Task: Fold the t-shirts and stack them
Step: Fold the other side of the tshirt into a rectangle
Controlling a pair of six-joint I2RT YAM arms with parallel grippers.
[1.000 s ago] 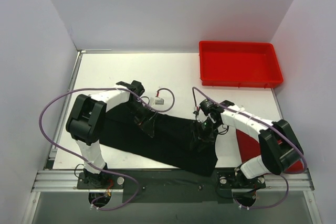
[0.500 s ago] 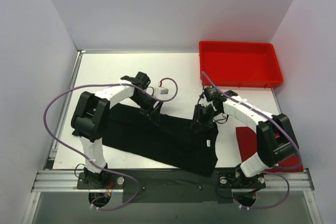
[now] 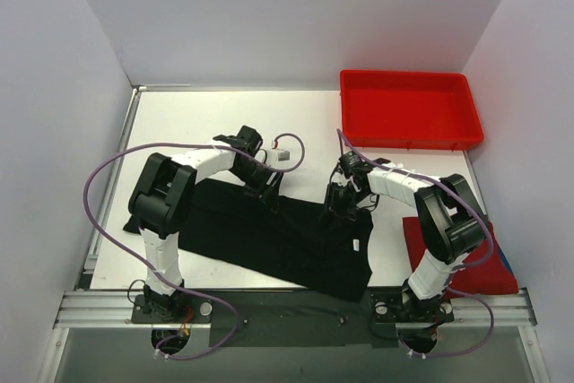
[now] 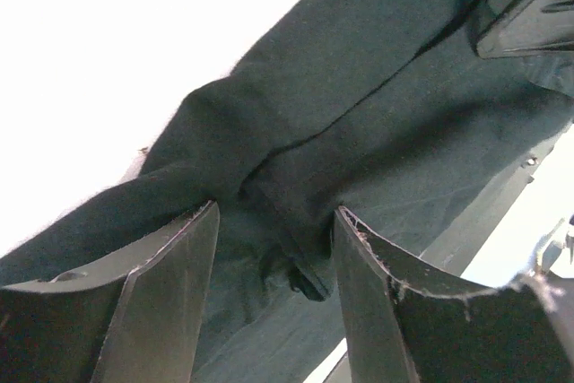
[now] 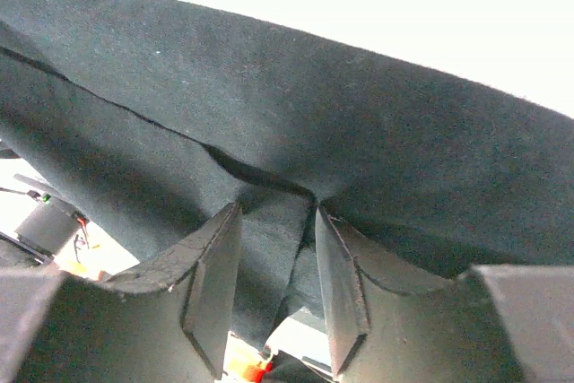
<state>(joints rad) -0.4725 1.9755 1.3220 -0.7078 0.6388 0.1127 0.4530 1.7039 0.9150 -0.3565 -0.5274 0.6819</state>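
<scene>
The large black t-shirt (image 3: 269,244) lies across the near half of the white table, its far edge drawn up between the two arms. My left gripper (image 3: 272,193) sits at that edge; in the left wrist view (image 4: 276,213) a bunched fold of black cloth (image 4: 296,248) lies between its fingers. My right gripper (image 3: 339,208) is at the shirt's right part; in the right wrist view (image 5: 278,208) a fold of the shirt (image 5: 269,248) lies between its parted fingers. The red t-shirt (image 3: 420,241) lies folded at the near right, partly under my right arm.
A rigid red tray (image 3: 408,142) stands at the far right of the table. Grey walls close the table in on the left, back and right. Purple cables loop off both arms, with a small white connector (image 3: 283,156) by my left wrist.
Both grippers have moved away from the near edge toward the back, the black cloth staying about where it was. My right arm has folded in closer to the left.
</scene>
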